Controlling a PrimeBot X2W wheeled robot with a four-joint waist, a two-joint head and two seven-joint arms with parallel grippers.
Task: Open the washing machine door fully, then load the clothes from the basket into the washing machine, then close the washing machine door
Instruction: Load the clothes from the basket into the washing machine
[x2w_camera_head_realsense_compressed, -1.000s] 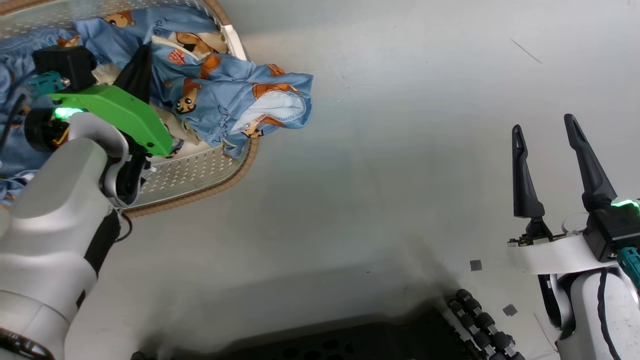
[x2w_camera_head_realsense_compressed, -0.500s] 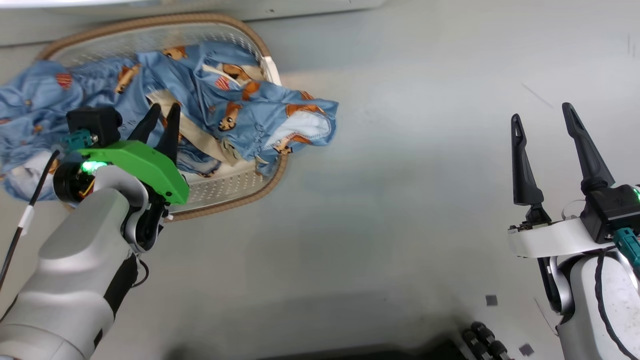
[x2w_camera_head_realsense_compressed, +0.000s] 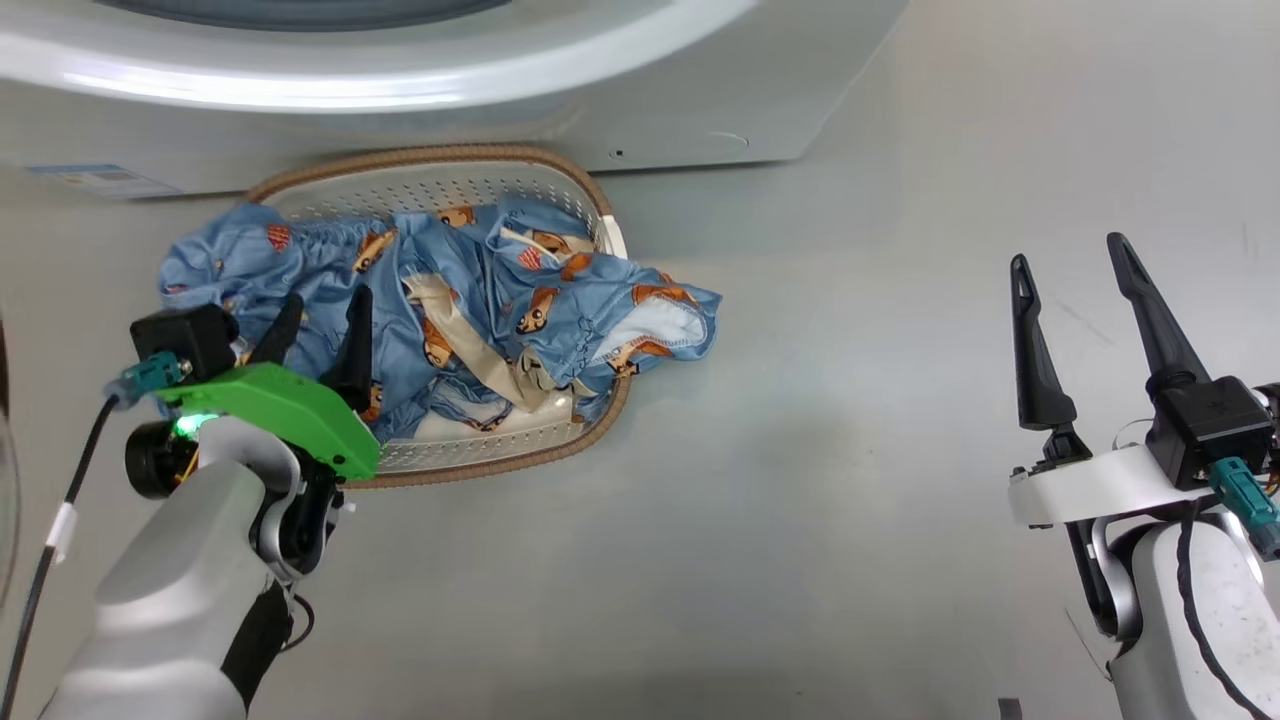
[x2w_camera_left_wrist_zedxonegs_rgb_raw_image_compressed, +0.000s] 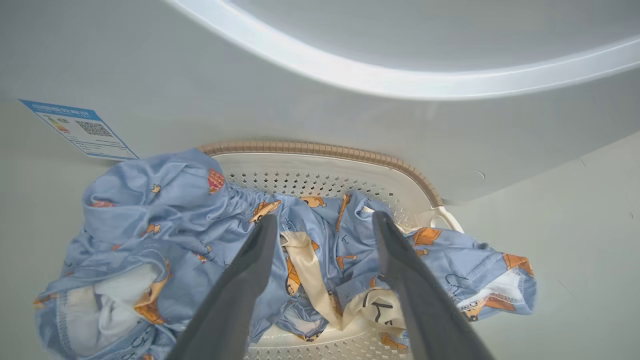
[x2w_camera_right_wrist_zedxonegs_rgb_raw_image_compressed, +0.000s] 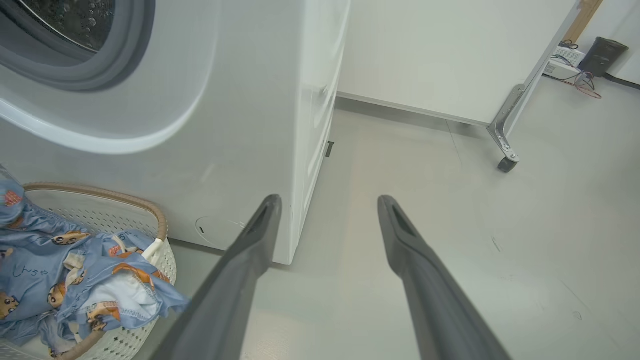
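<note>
pale grey floor, clothes heaped in the basket by the washer

pale grey floor spreads in front of the washing machine, whose white front runs along the top of the head view. the basket sits on the floor right against the machine's base, its brown rim touching or nearly touching the white panel. the clothes lie piled in it, blue fabric with orange and brown figures and a beige strip across the middle; one fold hangs out over the basket's right edge above the floor, another hangs over the left. a small blue label shows low on the machine, just left of the basket.

the left gripper hangs over the near left part of the pile, its two dark fingers spread apart with nothing between them; whether the tips touch the cloth cannot be told. the right gripper is well apart to the right over bare floor, its fingers also spread and empty. in the right wrist view the grey gasket and steel drum show.
</note>
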